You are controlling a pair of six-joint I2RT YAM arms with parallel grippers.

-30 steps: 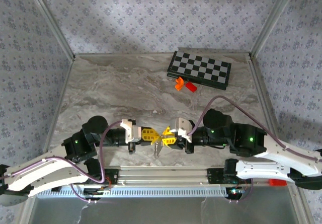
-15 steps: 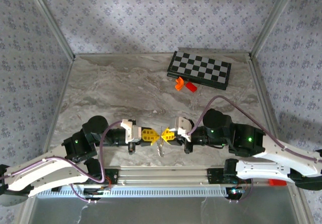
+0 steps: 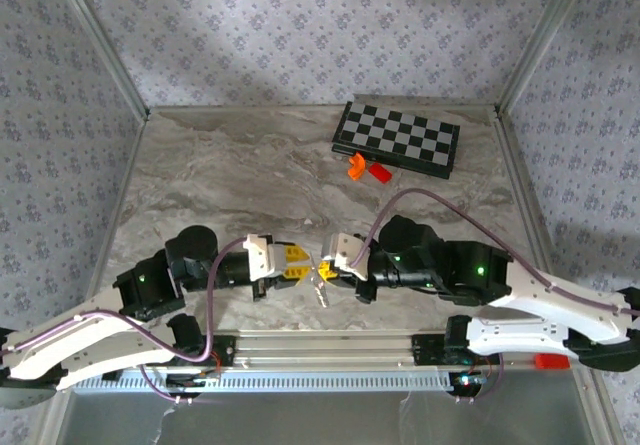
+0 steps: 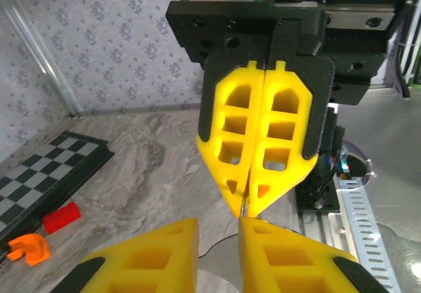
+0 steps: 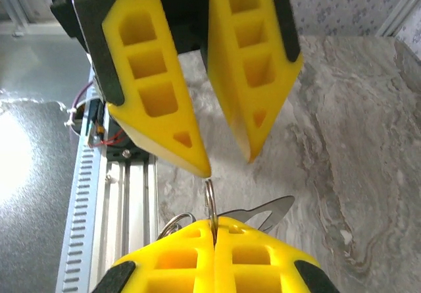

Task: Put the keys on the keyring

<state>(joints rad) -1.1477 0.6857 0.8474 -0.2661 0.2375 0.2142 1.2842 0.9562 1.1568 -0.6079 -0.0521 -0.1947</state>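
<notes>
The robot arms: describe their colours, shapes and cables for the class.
The left arm and right arm have white lower links, black joint housings with green lights, and a purple cable each. The left gripper and right gripper have white bodies and pointed yellow fingers with cut-out windows, backed in black.

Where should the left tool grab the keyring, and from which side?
I'd take the bare arc of the keyring that sticks out past the shut right tool. It stands edge-on toward the open left tool, so come straight in from the left arm's side, one finger on each flat face, clear of the key beside it.
</notes>
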